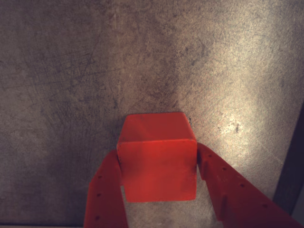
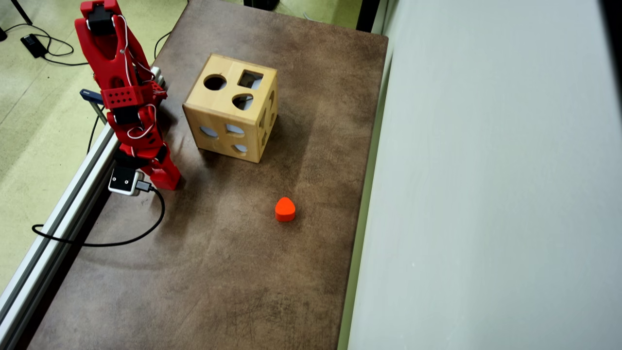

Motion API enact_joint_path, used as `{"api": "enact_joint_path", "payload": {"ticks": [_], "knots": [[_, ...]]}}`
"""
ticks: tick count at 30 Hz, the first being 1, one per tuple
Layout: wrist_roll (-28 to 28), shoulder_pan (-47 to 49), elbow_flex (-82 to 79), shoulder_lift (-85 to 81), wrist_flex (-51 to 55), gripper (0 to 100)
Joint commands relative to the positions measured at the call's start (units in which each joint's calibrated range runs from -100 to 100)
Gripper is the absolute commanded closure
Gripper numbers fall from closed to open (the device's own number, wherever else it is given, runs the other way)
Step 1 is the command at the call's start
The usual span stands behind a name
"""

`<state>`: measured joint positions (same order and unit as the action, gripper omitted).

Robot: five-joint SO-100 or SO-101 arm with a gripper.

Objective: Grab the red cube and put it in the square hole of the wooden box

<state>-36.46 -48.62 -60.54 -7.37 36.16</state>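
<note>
Gripper (image 1: 159, 185) pinching cube (image 1: 157, 159) by opposite flat sides; rigid, light, smooth block, slip possible; box (image 2: 232, 108) right of arm

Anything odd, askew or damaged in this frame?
Nothing is spilled or damaged. The wooden box stands turned at an angle to the table edges, square hole on top. An orange-red block with a rounded, heart-like outline lies alone. In the wrist view the gripper flanks the red cube.

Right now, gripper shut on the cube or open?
Shut on it. In the wrist view the gripper has a finger against each side of the red cube; whether it's lifted off the table, cannot tell.
</note>
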Motion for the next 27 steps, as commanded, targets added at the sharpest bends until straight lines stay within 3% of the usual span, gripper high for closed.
{"api": "enact_joint_path", "payload": {"ticks": [1, 11, 22, 27], "knots": [[0.24, -0.42, 0.88, -1.50, -0.17, 98], [7.57, -0.19, 0.97, -12.46, 0.07, 98], [8.74, 0.47, 1.15, -32.50, 0.07, 98], [15.63, 1.51, 2.31, -41.84, 0.31, 98]]}}
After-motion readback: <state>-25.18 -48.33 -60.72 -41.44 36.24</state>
